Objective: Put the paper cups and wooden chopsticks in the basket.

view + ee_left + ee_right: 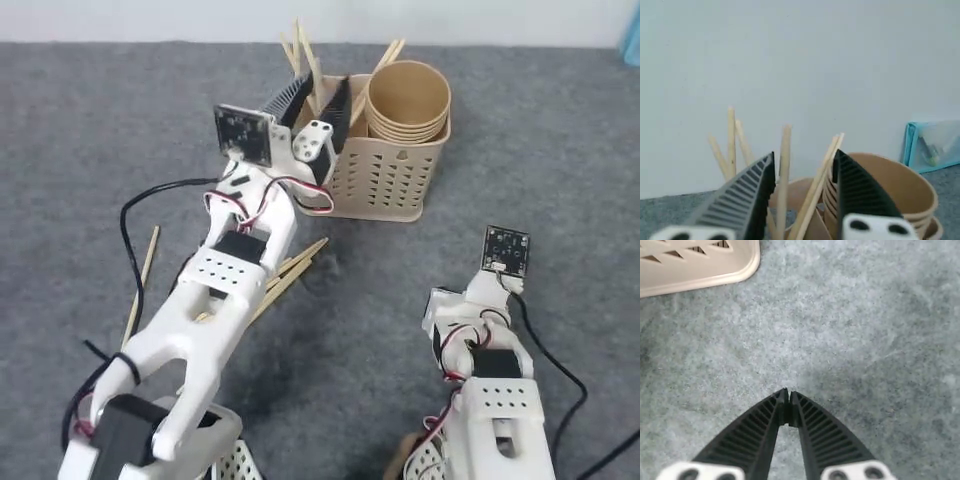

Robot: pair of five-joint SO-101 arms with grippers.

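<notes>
Basket (385,180), grey carpet (560,150), white wall (790,50)

**Quick materials rundown**

Basket (385,185): beige plastic, smooth w/ a slight sheen, walls punched w/ slots. Cups (408,95): brown kraft paper, matt, rolled rims. Chopsticks (292,272): bare pale wood, dry-looking, no gloss. Table (520,150) is covered in grey carpet-ish cloth, fuzzy, rough and totally matt. Arms (200,335): white plastic, smooth, semi-matt, some panels dotted w/ holes. Left gripper (804,160) & right gripper (788,391): black plastic, matt, inner faces ribbed, white plastic at the base. Cable (124,230): black, smooth rubbery-looking jacket. Wall (800,60): plain, flat matt. Box (911,145): blue, looks like see-thru glossy plastic.
</notes>
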